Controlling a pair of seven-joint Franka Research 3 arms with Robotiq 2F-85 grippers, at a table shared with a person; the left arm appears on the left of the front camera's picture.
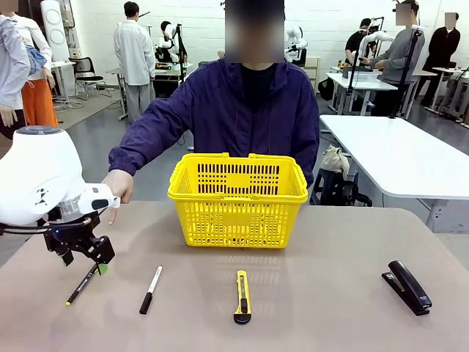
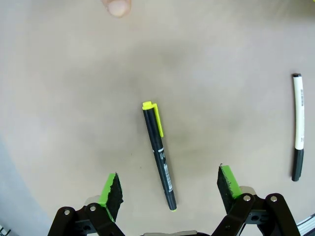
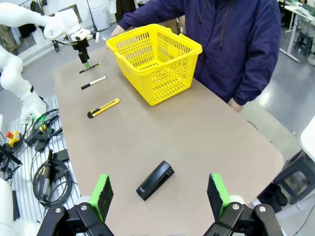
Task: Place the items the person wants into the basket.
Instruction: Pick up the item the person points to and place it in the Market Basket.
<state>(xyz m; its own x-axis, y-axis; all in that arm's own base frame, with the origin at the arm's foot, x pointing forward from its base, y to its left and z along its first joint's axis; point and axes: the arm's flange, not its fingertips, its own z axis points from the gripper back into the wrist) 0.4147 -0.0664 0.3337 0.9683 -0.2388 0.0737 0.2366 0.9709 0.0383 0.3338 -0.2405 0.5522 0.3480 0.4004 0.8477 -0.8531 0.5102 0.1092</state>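
Observation:
A slim black pen (image 1: 80, 284) with a yellow clip lies at the table's front left. My left gripper (image 1: 86, 264) hovers just above it, open. In the left wrist view the pen (image 2: 160, 155) lies between the spread green pads (image 2: 112, 189), untouched. A white marker (image 1: 151, 289) with a black cap lies just right of it. The yellow basket (image 1: 238, 199) stands mid-table in front of the person (image 1: 249, 110), whose hand (image 1: 117, 187) rests near my left arm. High over the table's right end, my right gripper (image 3: 159, 191) is open and holds nothing.
A yellow-and-black utility knife (image 1: 242, 297) lies in front of the basket. Near the right edge sits a black stapler (image 1: 407, 287), below my right gripper. A fingertip (image 2: 117, 6) of the person shows at the top of the left wrist view. Cables lie on the slatted metal base beside the table.

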